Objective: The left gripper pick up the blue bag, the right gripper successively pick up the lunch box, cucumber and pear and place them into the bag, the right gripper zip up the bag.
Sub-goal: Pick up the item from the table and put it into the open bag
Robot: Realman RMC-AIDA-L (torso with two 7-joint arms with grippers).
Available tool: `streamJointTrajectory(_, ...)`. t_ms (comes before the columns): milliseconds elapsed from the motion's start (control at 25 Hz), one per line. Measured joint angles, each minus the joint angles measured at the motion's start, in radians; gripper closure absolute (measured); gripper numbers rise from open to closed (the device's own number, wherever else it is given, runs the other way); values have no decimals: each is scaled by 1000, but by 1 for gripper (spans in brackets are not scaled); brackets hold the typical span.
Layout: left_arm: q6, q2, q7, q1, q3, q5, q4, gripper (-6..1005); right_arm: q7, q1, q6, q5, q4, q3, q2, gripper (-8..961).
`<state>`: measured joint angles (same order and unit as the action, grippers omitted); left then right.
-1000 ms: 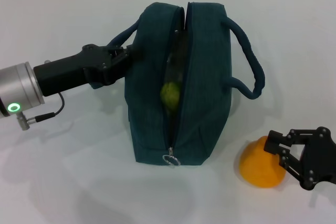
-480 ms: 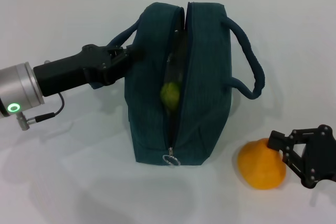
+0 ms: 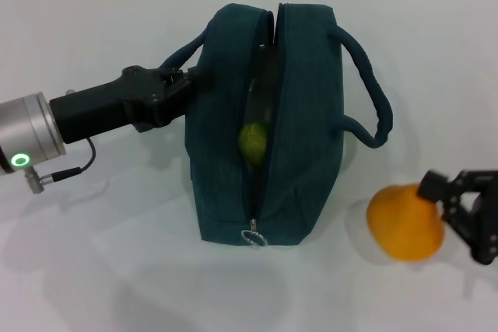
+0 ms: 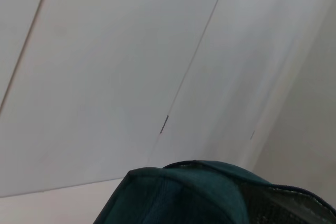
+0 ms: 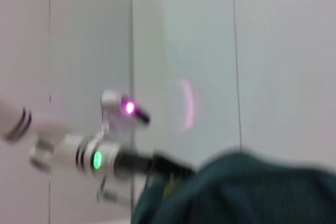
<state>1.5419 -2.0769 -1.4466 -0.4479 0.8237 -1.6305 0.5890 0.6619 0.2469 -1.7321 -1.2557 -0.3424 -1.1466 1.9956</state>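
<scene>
The blue bag (image 3: 268, 126) stands upright in the middle of the head view on the white table (image 3: 109, 270), its long zipper open along the top, the metal ring pull (image 3: 254, 237) hanging at the near end low on the bag. Through the gap a rounded green end of the cucumber (image 3: 253, 142) shows inside the bag, with something clear beside it that I cannot make out well. One rope handle (image 3: 366, 87) loops out on the right side of the bag.

From the left of the frame the left gripper (image 3: 187, 83) reaches in on its black body and silver wrist with the green light (image 3: 19, 160); its fingers are closed on the bag's side wall at the upper left edge of the bag, holding it.

In the lower right of the frame the pear (image 3: 405, 221) sits clamped in the right gripper (image 3: 443, 207), whose black fingers press against the fruit's right side. The pear is well apart from the bag, to its right; whether it touches the table I cannot tell.

The left wrist view shows only the top of the bag (image 4: 189, 195) against a pale wall. The right wrist view shows the bag (image 5: 247, 190) low in the frame and the left arm's silver wrist (image 5: 89, 158) beyond it.
</scene>
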Motion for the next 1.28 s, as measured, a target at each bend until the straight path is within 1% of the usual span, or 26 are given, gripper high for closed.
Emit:
streamJointTrajectory(200, 15, 0, 3, 3, 0, 7, 3, 958, 31, 13, -166, 2, -2, 109, 2, 918)
streamJointTrajectory(280, 39, 0, 15, 3, -4, 12, 2, 958, 83, 31, -218, 7, -5, 155, 3, 919)
streamJointTrajectory(360, 65, 1, 24, 4, -5, 22, 0, 958, 137, 62, -231, 13, -6, 181, 2, 919)
streamJointTrajectory(480, 97, 1, 26, 6, -6, 33, 0, 959, 168, 114, -226, 23, -4, 186, 3, 918)
streamJointTrajectory(520, 103, 1, 26, 4, -6, 36, 0, 959, 179, 138, -224, 31, -4, 186, 6, 918)
streamJointTrajectory(560, 104, 1, 26, 4, -6, 36, 0, 959, 179, 138, -224, 31, -4, 186, 6, 918)
streamJointTrajectory(600, 106, 1, 27, 3, -6, 39, 0, 959, 200, 161, -218, 44, -5, 186, 10, 918)
streamJointTrajectory(640, 107, 1, 28, 3, -6, 42, 0, 959, 248, 209, -197, 75, -7, 187, 14, 918)
streamJointTrajectory(800, 110, 1, 40, 2, -3, 48, 0, 959, 328, 300, -154, 111, -7, 186, 17, 919)
streamJointTrajectory(920, 110, -1, 42, 2, -1, 49, 0, 959, 370, 386, -126, 118, -8, 182, 18, 919)
streamJointTrajectory(960, 110, -1, 42, 1, -1, 49, 0, 959, 370, 386, -126, 118, -8, 182, 18, 919)
streamJointTrajectory(1000, 110, -2, 43, 0, 0, 49, 0, 959, 398, 446, -88, 118, -7, 180, 18, 919)
streamJointTrajectory(1040, 110, -2, 43, -2, 0, 49, 0, 959, 412, 474, -62, 118, -7, 178, 18, 919)
streamJointTrajectory(1120, 110, -3, 43, -8, 0, 49, -5, 959, 429, 513, -13, 115, -8, 169, 18, 919)
streamJointTrajectory(1160, 110, -4, 44, -12, 0, 49, -8, 959, 432, 519, -2, 113, -8, 165, 18, 919)
streamJointTrajectory(1280, 110, -5, 52, -23, 0, 49, -18, 958, 445, 549, 57, 110, -23, 107, 17, 918)
